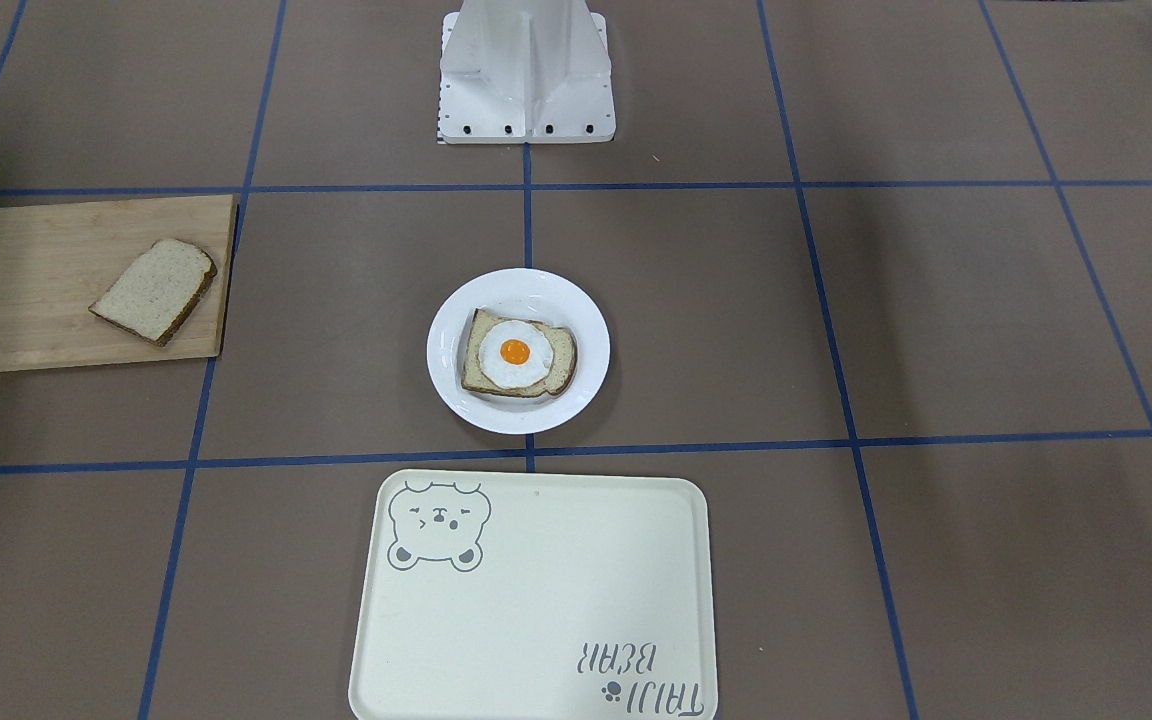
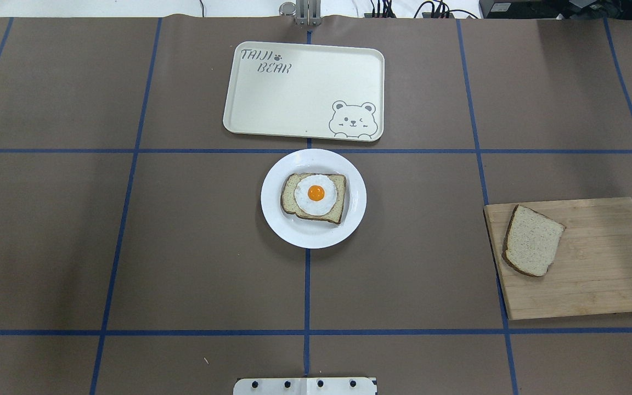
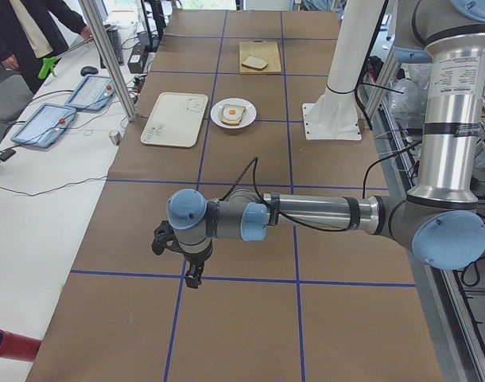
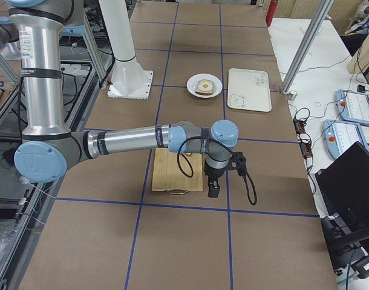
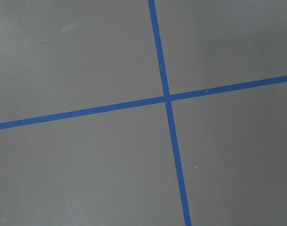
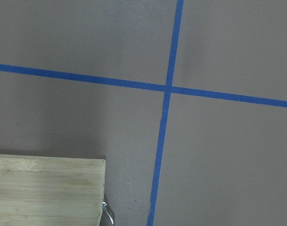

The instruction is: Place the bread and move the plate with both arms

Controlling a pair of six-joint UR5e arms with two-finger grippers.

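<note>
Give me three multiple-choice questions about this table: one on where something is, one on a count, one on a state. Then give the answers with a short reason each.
1. Of the plate, the tray and the board, which bears the plain bread?
A. plate
B. tray
C. board

2. How many bread slices show?
A. one
B. two
C. three

3. How does the plain bread lie?
A. flat
B. standing on its crust
C. folded in half

Answers:
1 C: it rests on the board, off to the robot's right.
2 B: there is the plain one, plus the slice under the egg on the plate.
3 A: its whole face shows, flat on the board.
</note>
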